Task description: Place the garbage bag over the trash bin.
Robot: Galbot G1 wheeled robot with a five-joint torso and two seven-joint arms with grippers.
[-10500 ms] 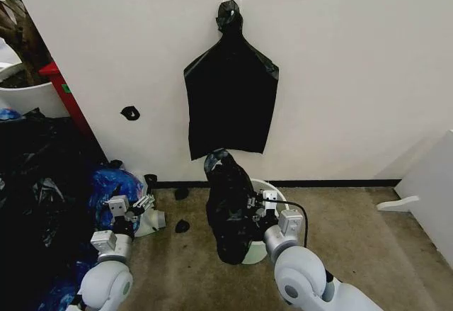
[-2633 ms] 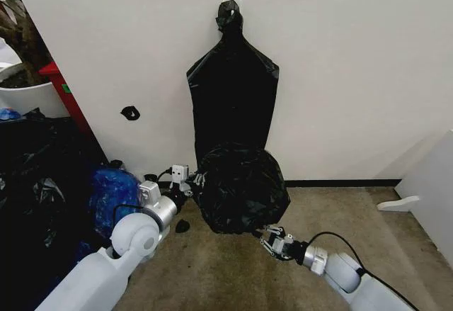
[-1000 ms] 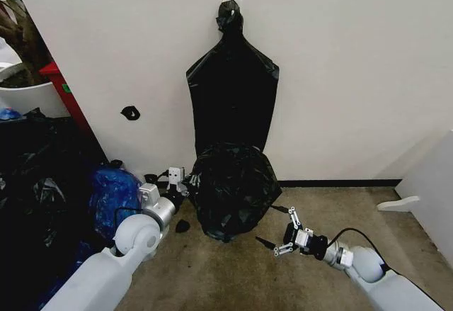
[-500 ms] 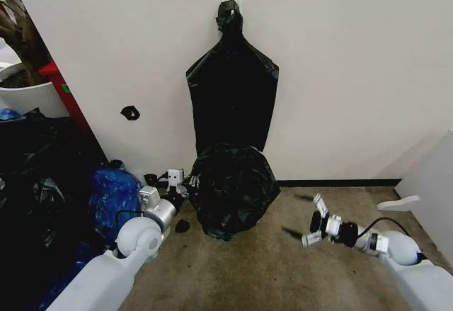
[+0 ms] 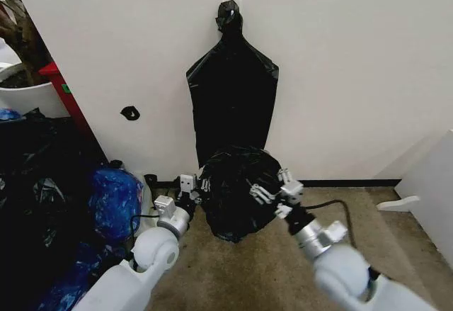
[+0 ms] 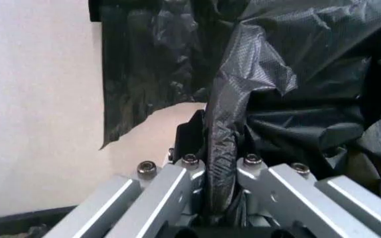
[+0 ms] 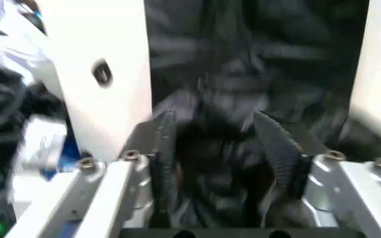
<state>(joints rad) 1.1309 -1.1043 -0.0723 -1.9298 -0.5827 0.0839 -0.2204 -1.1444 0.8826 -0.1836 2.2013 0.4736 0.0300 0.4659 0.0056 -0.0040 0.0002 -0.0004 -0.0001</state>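
Half a second ago my right gripper (image 5: 272,190) was far out to the right, low above the carpet and away from the bag. Now it has come back in and stands at the right side of the garbage bag (image 5: 237,190), with its fingers about half open and the black plastic just between them, not yet squeezed. My left gripper (image 5: 192,189) has stayed at the left side of the bag, clenched on a fold of it; in the left wrist view a twisted strip of the plastic (image 6: 222,148) runs down between the two metal fingers.

The garbage bag stands as a rounded, puffed dome on the floor against the wall. It is thin, glossy and full of wrinkles, and it hides whatever is under it, so I cannot see the trash bin itself. Above it a flat black bag (image 5: 232,102) hangs on the white wall (image 5: 354,63), smooth, with a narrow knotted neck. To the left lies a shiny blue plastic bag (image 5: 113,194). The floor is rough brown carpet (image 5: 248,275).
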